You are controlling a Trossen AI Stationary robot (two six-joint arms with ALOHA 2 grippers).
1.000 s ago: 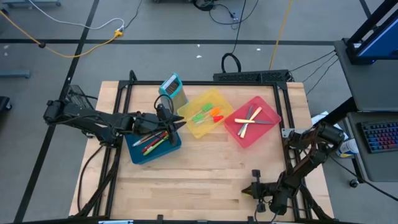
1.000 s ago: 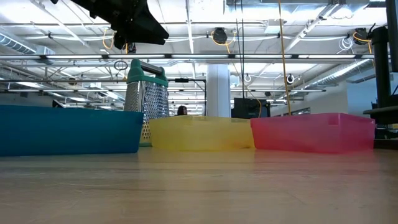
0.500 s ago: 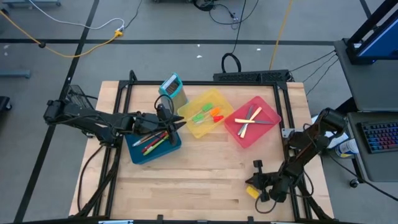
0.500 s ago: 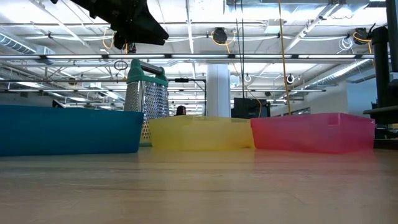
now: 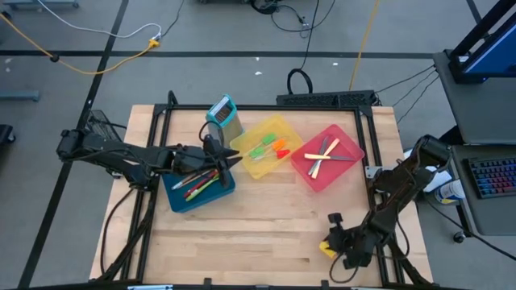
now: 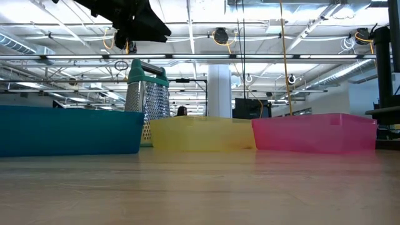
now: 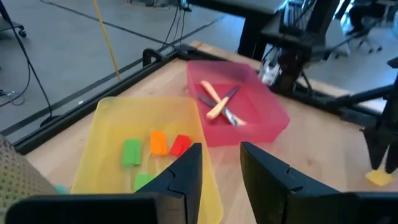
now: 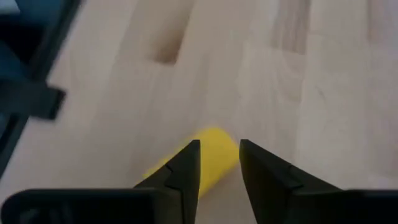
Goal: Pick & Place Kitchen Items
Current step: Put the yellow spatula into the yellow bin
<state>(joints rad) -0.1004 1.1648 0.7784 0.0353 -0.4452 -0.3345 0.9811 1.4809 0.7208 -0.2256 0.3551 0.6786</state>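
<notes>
The left gripper (image 5: 232, 159) hangs with its fingers parted and nothing between them, over the blue bin's (image 5: 179, 201) edge nearest the yellow bin (image 5: 260, 171). In that blue bin lie slim pens, red and green among them, long axes slanting toward the yellow bin. Well apart from the yellow bin, at the table's near edge, the right gripper (image 8: 219, 163) stands parted just over a small yellow-headed spatula (image 8: 211, 155); its axis I cannot tell.

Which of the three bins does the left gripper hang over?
The blue bin: the left gripper hangs over its edge nearest the yellow bin. The red bin lies farthest away.
</notes>
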